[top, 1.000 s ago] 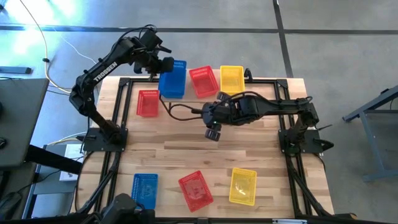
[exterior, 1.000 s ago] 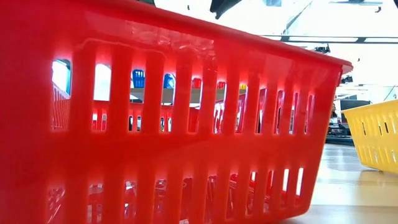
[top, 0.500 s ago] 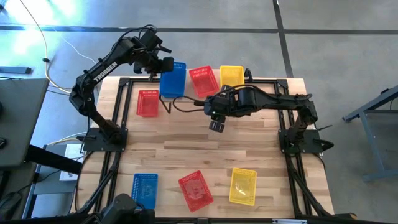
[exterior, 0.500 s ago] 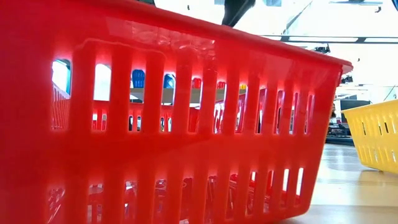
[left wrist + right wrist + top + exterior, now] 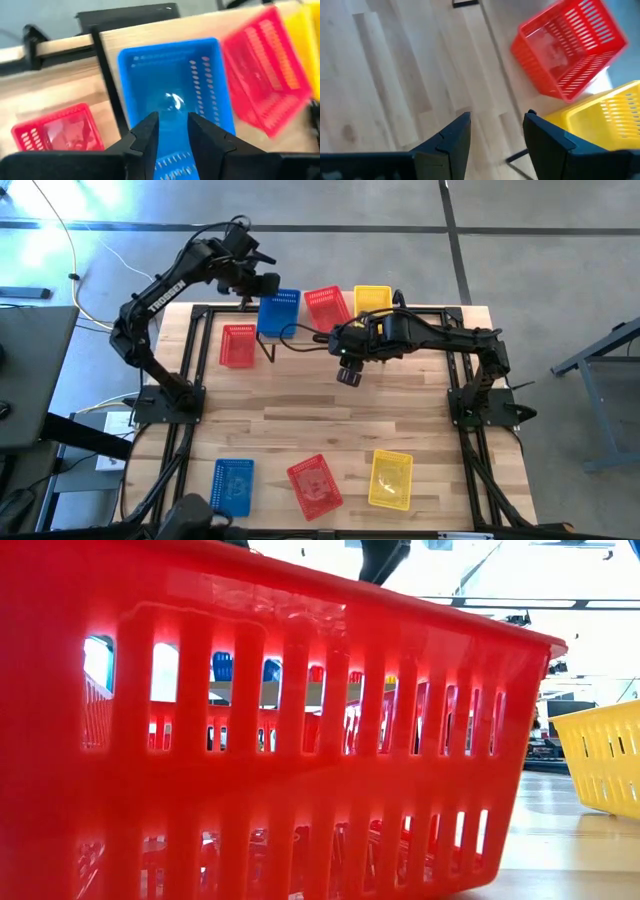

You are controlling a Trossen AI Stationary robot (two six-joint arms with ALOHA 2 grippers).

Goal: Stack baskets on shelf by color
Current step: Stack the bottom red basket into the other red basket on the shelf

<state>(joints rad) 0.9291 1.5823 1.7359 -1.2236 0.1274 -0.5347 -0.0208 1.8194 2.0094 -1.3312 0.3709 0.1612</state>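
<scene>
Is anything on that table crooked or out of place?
Yes. On the shelf, the red basket sits skewed between the squarer blue basket and yellow basket. Near the table's front edge, another red basket also lies tilted.

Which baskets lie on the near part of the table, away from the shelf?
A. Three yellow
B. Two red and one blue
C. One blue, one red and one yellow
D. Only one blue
C: the high view shows a blue basket, a red basket and a yellow basket in a row along the near edge of the table.
</scene>
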